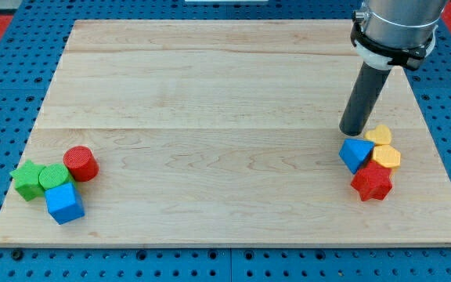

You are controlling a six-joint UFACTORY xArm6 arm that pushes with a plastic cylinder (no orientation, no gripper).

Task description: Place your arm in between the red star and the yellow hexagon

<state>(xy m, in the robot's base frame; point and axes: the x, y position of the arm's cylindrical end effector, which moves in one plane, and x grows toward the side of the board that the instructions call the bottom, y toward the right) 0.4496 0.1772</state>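
Resting beside the blue block (355, 153), my tip (355, 131) held nothing; no pincer existed. Below it, the red star (372, 182) touched the yellow hexagon (386, 157), so wedging gently between seemed wise.

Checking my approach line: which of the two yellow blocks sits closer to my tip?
The upper yellow block, just right of my tip. The yellow hexagon lies lower, against the red star.

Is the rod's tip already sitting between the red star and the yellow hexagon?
No: my tip stands just above the blue block, toward the view's top from the red star and yellow hexagon, which touch.
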